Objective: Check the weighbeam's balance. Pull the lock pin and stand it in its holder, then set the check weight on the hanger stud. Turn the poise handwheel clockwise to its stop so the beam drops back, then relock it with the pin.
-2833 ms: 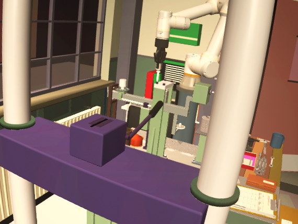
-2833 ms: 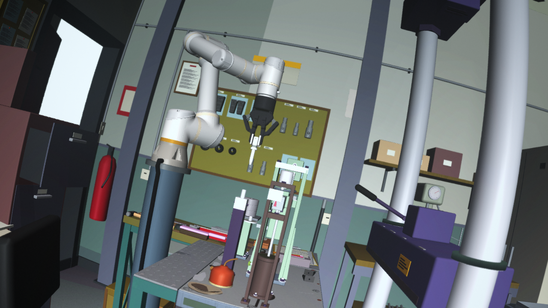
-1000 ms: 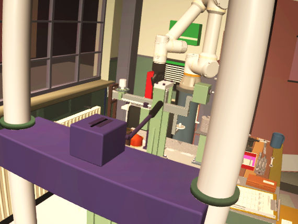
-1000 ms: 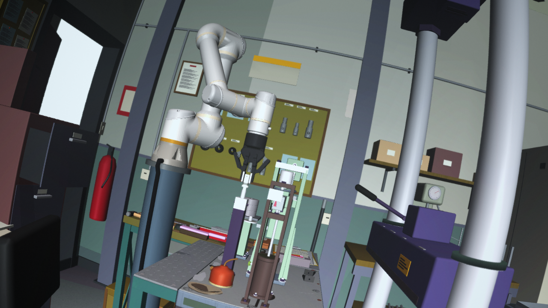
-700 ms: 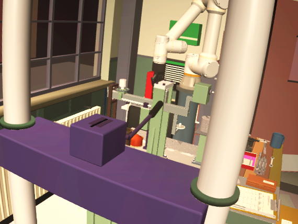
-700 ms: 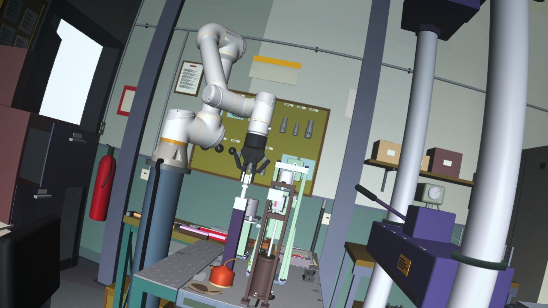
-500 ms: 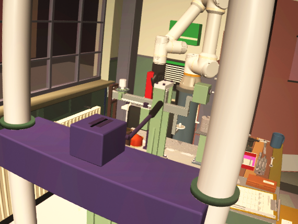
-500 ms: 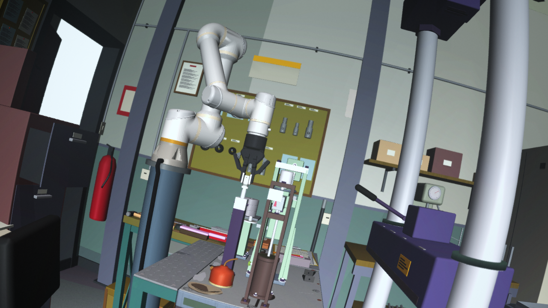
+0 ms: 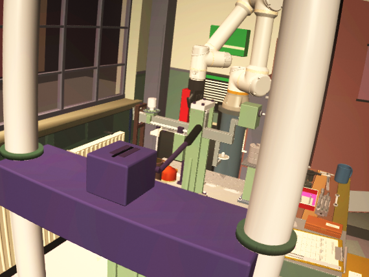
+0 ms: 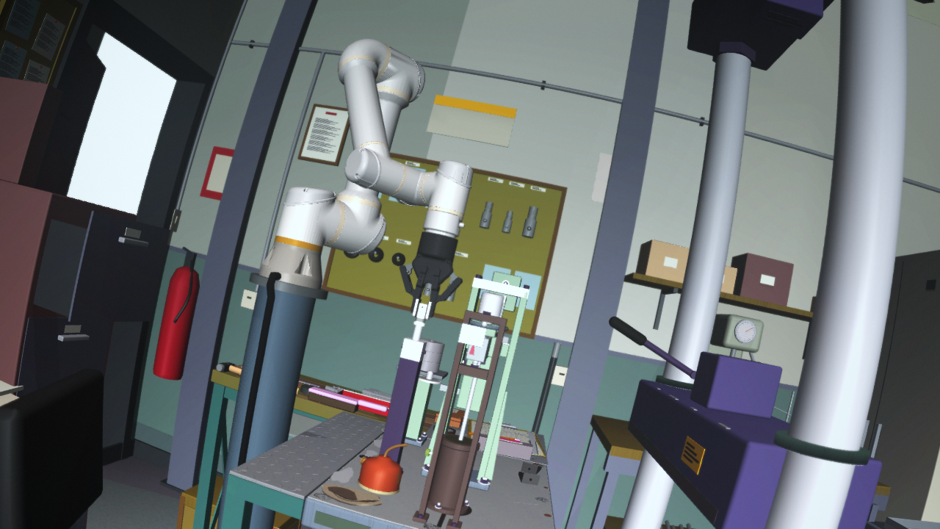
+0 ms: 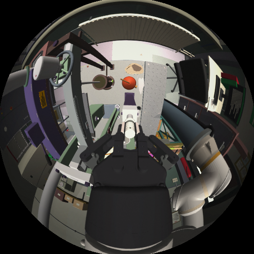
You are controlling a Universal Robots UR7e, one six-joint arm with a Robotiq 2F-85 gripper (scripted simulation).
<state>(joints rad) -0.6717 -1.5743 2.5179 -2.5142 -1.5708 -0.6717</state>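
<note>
At the middle of the bench stands the green weighbeam frame (image 9: 197, 142), with the grey beam (image 9: 181, 126) running across it. My gripper (image 10: 421, 308) hangs over the purple post (image 10: 406, 388) at the frame's near end. In the wrist camera my fingers (image 11: 129, 133) are closed on the head of the white lock pin (image 11: 129, 128), which points straight down above the white block (image 10: 413, 347) on top of the post. The grey check weight (image 10: 432, 358) sits just beside the post. The poise handwheel (image 11: 62, 68) is off to the left in the wrist camera.
Behind the frame are a pegboard (image 10: 486, 217) and a red extinguisher (image 10: 176, 316). A brown frame with a dark cylinder (image 10: 453, 467) and a red oil can (image 10: 380, 475) stand on the bench. A purple press with pale columns (image 9: 291, 123) and a lever (image 9: 178, 149) blocks the foreground.
</note>
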